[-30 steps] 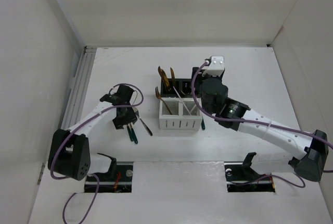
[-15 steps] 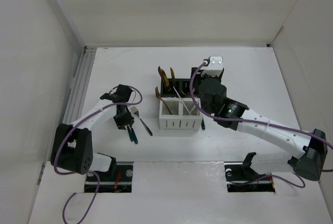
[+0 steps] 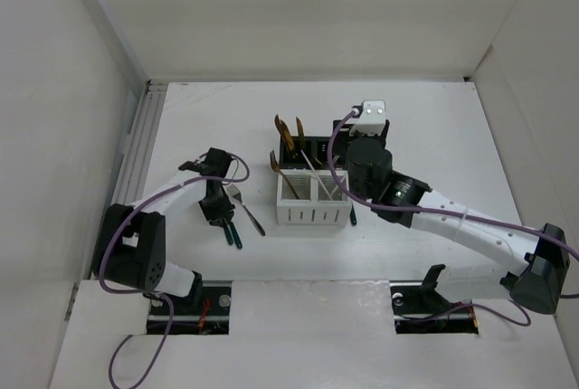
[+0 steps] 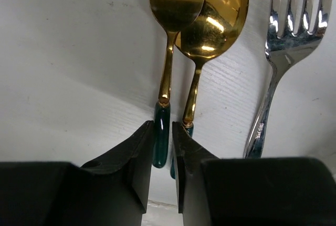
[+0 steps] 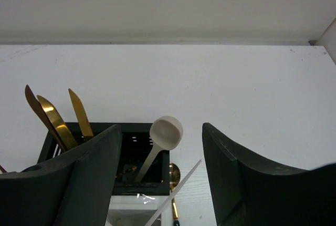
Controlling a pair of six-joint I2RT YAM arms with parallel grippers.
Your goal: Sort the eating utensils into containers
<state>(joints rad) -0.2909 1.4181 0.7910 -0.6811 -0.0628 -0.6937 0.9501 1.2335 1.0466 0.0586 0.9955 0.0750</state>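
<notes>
Left wrist, spoon handle (image 4: 161, 131) partly hidden between fingers (image 4: 137, 163), fork (image 4: 273, 73) cropped

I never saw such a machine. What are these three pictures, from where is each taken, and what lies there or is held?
Two robot arms stand at a white table. One picture looks down from above; the other two come from small cameras on the wrists. In the middle stand bins holding utensils. The left pincer pinches the teal handle of a gold utensil lying on the table, beside a gold spoon and a silver fork. The right pincer is open and empty, by the bins.
</notes>
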